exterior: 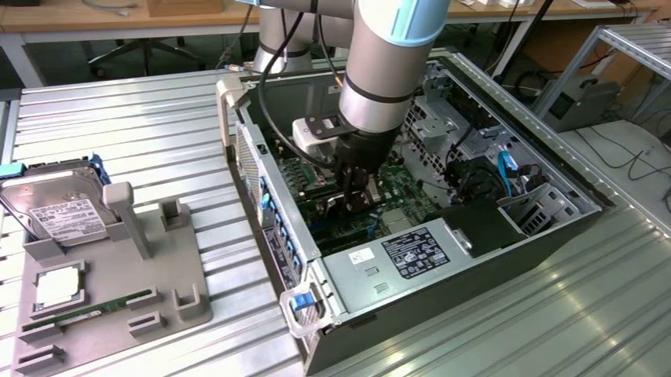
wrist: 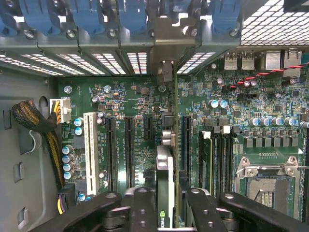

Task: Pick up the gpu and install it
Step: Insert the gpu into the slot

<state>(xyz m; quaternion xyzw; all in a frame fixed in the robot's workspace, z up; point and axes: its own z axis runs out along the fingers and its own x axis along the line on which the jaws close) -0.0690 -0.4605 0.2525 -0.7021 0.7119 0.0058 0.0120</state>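
Observation:
My gripper (exterior: 354, 198) reaches down inside the open computer case (exterior: 545, 169), above the green motherboard (exterior: 404, 184). It is shut on the gpu (wrist: 165, 176), a thin dark card that I see edge-on between the black fingers (wrist: 140, 208) in the wrist view. The card stands upright among the long black expansion slots (wrist: 129, 150). Its silver end bracket (wrist: 164, 63) lies against the slotted rear wall of the case, under the blue clips (wrist: 130, 17). I cannot tell whether the card's edge sits in a slot.
In the exterior view a grey fixture tray (exterior: 173, 290) lies at the left, beside the case. It carries a silver hard drive (exterior: 58, 208), a processor (exterior: 55, 289) and a green memory stick (exterior: 89, 312). A power supply (exterior: 414, 251) fills the case's near corner. The processor socket (wrist: 268, 186) is close to the card.

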